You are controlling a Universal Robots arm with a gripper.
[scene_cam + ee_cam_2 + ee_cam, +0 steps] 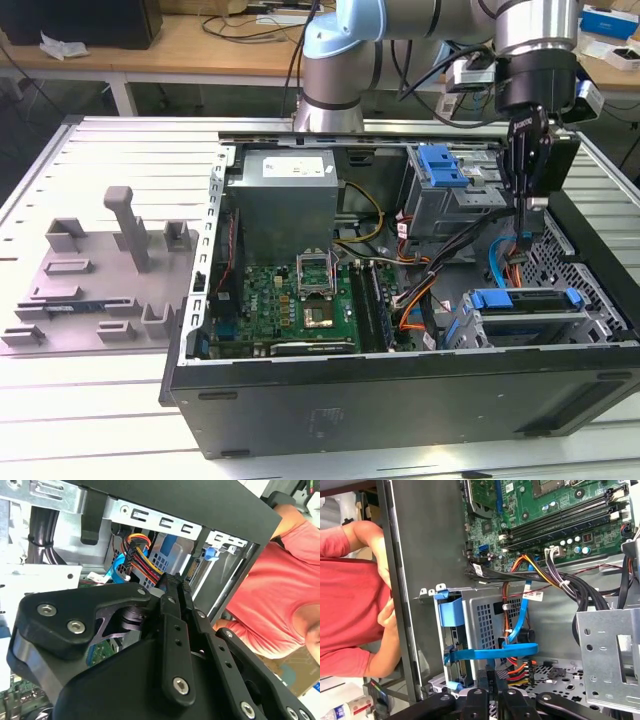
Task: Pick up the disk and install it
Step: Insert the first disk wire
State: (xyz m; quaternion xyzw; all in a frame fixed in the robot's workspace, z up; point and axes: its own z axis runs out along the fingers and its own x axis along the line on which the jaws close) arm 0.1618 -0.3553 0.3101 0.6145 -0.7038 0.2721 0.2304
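- The gripper (pixel 527 205) hung inside the computer case (pixel 400 400), and we saw its jaws partly open and empty
- The disk (pixel 525 300) lay in the bay (pixel 478 330) just below the jaws, apart from them

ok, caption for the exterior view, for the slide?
Gripper hangs inside the open computer case, close to the blue-framed disk.

The end effector (pixel 494 681) is hovering inside an open computer case, close to a bundle of red, yellow and orange wires (pixel 517 670). A thin blue flat cable (pixel 490 654) is running across to the disk (pixel 452 614), which is sitting in its bay against the black case wall (pixel 427 545). A green motherboard (pixel 540 505) is lying farther in. A person in a red shirt (pixel 345 605) is holding an arm just outside that wall.
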